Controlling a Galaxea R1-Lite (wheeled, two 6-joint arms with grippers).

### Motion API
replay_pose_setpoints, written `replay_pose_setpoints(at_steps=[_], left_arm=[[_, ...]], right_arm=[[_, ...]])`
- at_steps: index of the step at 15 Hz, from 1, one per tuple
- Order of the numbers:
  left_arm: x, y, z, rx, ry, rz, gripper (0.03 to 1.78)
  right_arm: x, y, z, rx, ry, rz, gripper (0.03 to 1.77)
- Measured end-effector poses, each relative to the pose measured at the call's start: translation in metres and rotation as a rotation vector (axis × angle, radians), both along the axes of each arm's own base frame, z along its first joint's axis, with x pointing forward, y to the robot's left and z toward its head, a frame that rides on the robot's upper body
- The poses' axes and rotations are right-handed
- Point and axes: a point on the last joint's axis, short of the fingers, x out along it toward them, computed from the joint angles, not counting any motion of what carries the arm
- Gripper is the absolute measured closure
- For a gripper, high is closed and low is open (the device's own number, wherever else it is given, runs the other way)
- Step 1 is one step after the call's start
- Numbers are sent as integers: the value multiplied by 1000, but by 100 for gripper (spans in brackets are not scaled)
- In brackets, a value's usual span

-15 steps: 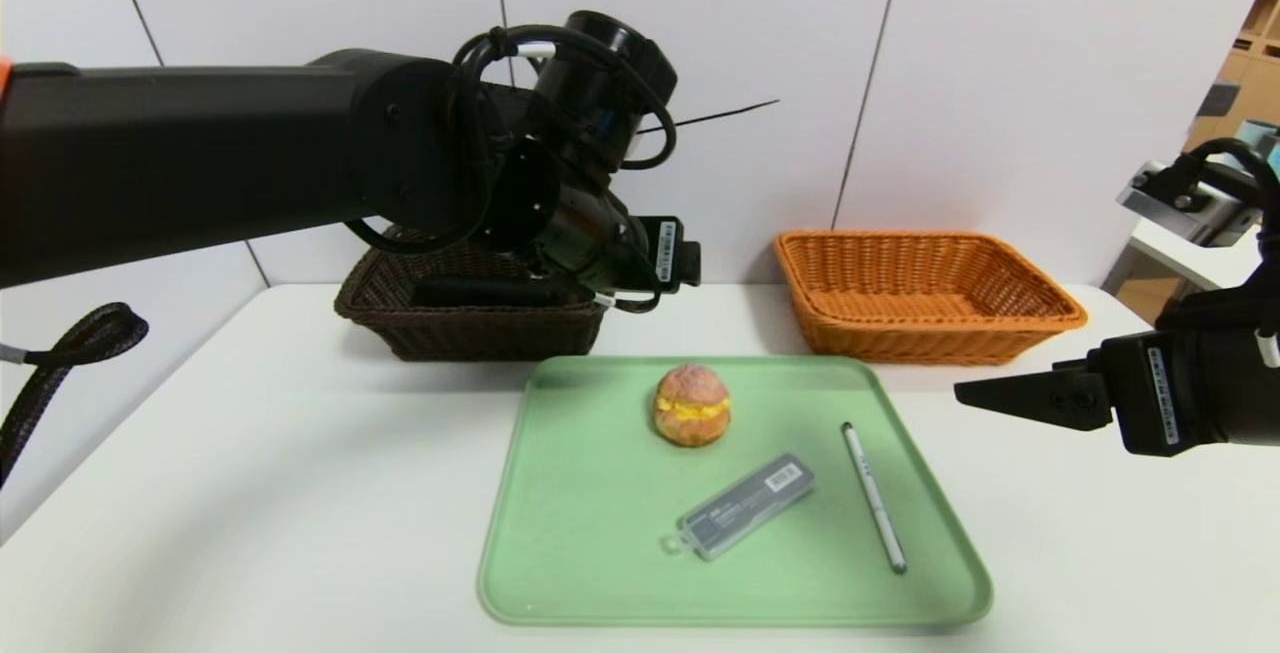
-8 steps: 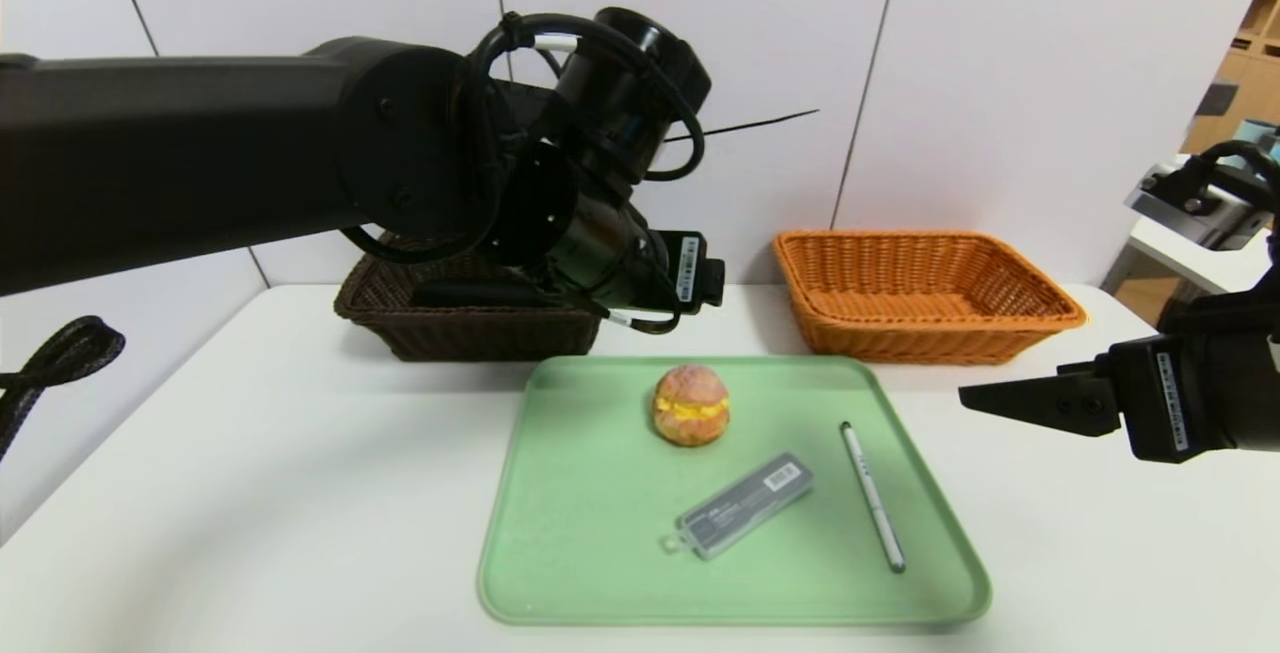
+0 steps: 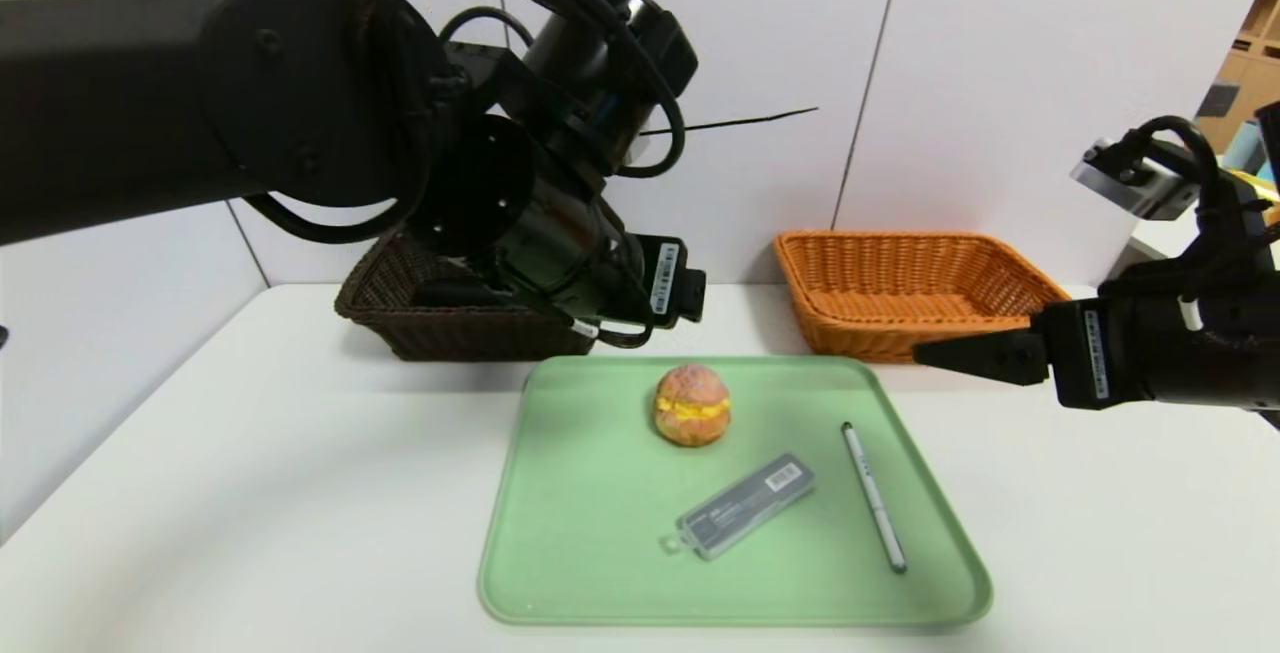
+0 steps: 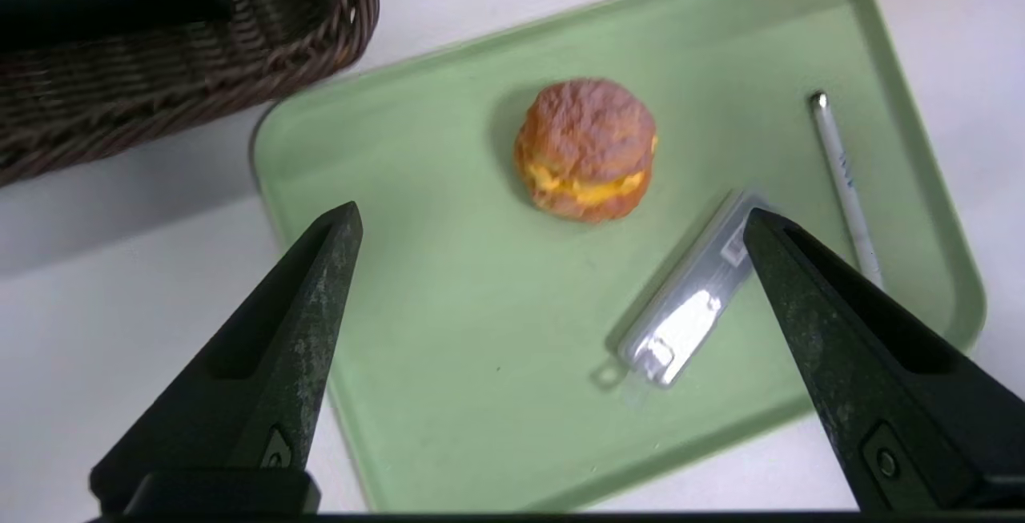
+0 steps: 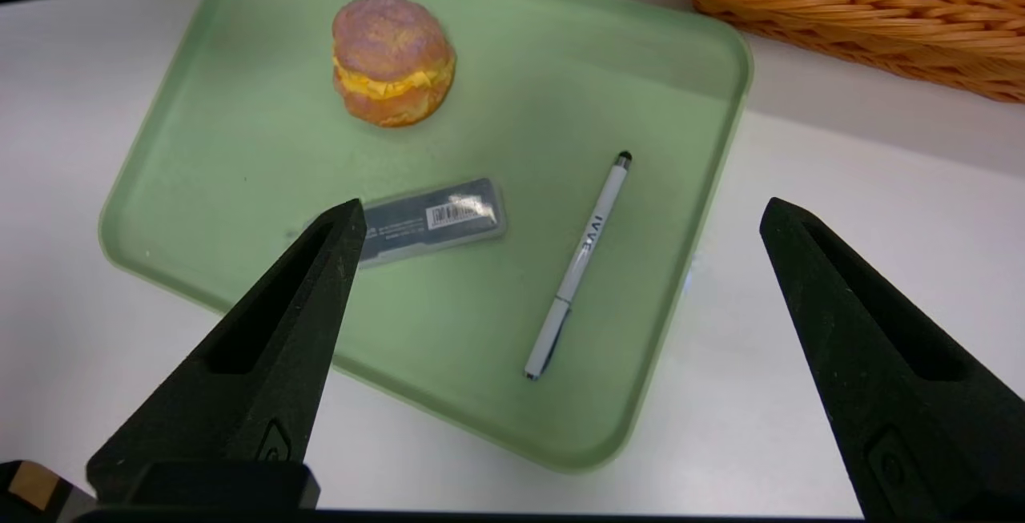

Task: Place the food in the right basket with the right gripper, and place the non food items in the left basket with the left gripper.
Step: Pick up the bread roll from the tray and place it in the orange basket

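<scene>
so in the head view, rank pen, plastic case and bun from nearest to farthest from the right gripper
From the right gripper:
1. Pen, on the tray's right side, nearest.
2. Bun, toward the tray's back middle.
3. Plastic case, toward the tray's front middle; close to the bun's distance, so their order is uncertain.

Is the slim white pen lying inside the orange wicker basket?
No, the slim white pen lies on the green plastic tray, outside the orange wicker basket.

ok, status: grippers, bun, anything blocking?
Left gripper open, empty, above tray. Right gripper open, empty, at tray's right. Bun on tray, nothing blocking.
</scene>
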Motion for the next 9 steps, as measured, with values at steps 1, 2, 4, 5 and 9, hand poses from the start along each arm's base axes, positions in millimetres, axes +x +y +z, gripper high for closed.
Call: replay_pose_setpoints(at_steps=[1,2,4,5,9], left_arm=[[-9,5,3,17,14,-12,12],[-18,10,6,40,25,-31,12],[-35,22,11,88,27,-78,12],[-42,29,11,112,23,-102,12],[-67,55,9,181,19,-161,12]], right_arm=[[4,4,-2,-2,12,9,10],[8,8,-4,-5,21,18,10],[16,19,-9,-15,43,49,10],[21,27,-10,-19,50,69,10],[41,62,-14,-34,63,149,10]])
